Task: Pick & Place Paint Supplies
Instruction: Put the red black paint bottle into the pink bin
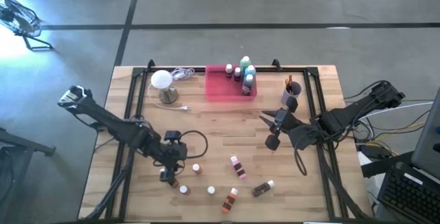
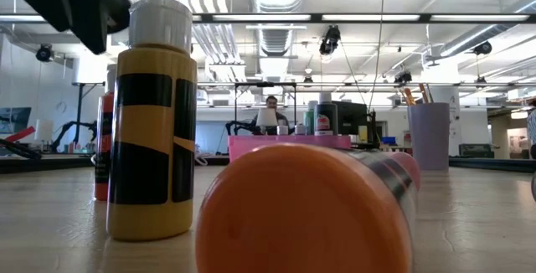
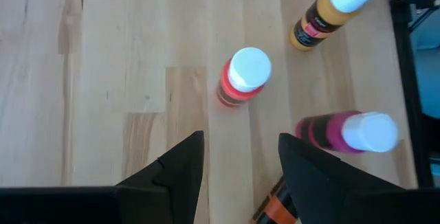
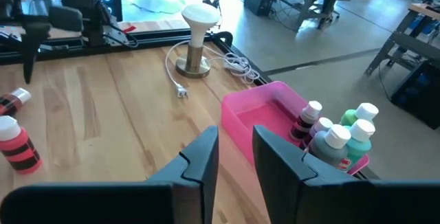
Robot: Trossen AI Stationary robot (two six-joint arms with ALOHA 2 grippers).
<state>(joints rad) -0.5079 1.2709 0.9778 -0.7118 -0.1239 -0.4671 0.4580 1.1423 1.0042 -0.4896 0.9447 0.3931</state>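
Observation:
Small white-capped paint bottles are scattered over the near part of the table. A red one and a yellow one stand upright. A pink one, an orange one and a brown one lie on their sides. My left gripper hangs open above them, near the red bottle, with nothing between its fingers; an orange-and-black bottle shows beside one finger. My right gripper is open and empty, raised above the table near the pink tray. Several bottles stand in the tray.
A white globe lamp with its cord stands at the far left. A purple cup holding brushes stands right of the tray. Bare wood lies between the tray and the scattered bottles. A person sits far behind the table in the low view.

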